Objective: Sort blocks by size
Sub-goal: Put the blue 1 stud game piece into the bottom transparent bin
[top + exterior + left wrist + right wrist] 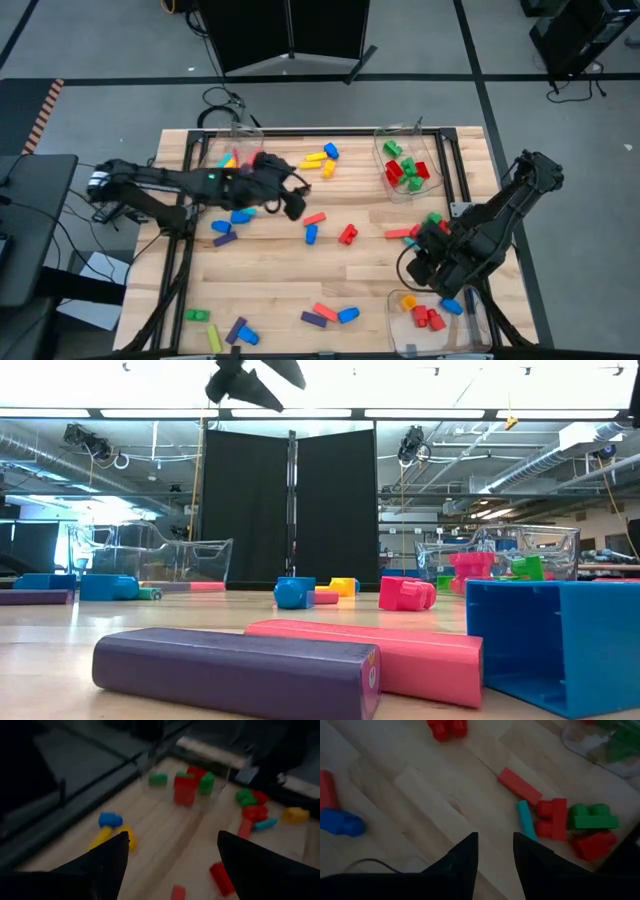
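While both arms hang over the bench (330,280), I read the left tool (296,203) as spread wide and empty; its wrist view shows bare wood between the two fingers (107,860). It sits just beside the left rear bin (225,150), toward the bench middle, above a blue block (241,215).

Right tool (437,238) is narrow, with a slim gap and nothing in it. It's just beside the front right bin (432,312), on the side toward the rear bin (408,165), hovering by a cluster: red bar (519,786), teal bar (525,819), red brick (552,818), green brick (592,817).

Blocks are all over:
- green and red ones in the rear bin
- orange, red and blue ones in the front right bin
- three yellow blocks and a blue one (322,160) between the two rear bins
- red stub (347,235) and a blue one (311,234) mid-bench
- purple bar (235,670), pink bar (400,658) and a blue brick (555,645) at the front edge, closest to the low camera
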`<action>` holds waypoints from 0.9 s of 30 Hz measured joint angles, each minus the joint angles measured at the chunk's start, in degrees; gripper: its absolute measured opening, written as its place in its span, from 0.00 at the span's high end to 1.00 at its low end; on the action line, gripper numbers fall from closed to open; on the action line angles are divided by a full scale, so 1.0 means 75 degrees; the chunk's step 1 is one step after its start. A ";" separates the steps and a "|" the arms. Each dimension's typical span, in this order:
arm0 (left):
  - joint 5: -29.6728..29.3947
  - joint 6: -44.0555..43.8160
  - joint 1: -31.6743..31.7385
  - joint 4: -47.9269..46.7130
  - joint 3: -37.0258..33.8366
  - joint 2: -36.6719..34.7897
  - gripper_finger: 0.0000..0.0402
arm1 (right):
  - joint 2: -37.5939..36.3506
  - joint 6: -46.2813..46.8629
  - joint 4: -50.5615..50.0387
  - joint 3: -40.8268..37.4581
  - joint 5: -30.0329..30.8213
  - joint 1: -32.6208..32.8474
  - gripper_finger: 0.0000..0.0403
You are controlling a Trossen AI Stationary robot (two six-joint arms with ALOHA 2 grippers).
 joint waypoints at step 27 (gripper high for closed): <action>0.1957 -0.6684 -0.0384 -0.1959 0.1192 0.4352 0.23 | 0.0000 0.0062 -0.0924 0.0000 0.0020 0.1348 0.67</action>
